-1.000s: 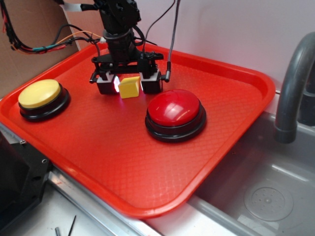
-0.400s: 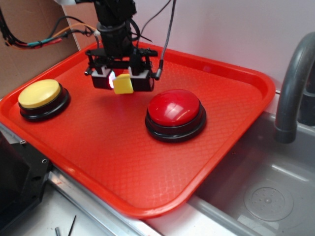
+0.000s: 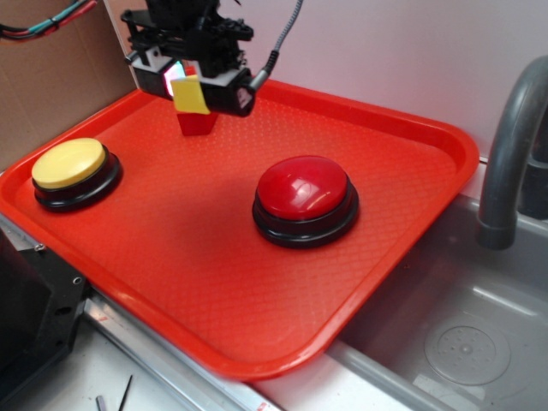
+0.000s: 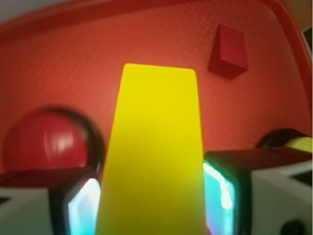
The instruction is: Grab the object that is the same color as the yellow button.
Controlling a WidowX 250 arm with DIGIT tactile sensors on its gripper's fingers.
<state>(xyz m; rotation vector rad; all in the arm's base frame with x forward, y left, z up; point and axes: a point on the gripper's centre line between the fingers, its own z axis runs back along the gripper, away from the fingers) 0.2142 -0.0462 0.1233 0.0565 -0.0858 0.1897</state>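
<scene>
Gripper (image 3: 190, 84) clamped on yellow block (image 3: 192, 94) — aloft above red tray (image 3: 411, 137).

Exterior view: evenly and brightly lit from above, sharp except for the moving gripper. Soft shadows beneath the red button (image 3: 305, 199) and yellow button (image 3: 71, 168). White glare patch on the red dome. Wrist view: close-range blur on the yellow block (image 4: 152, 156); glowing cyan-white fingers (image 4: 221, 191); curved distortion along the tray (image 4: 122, 19) rim.
</scene>
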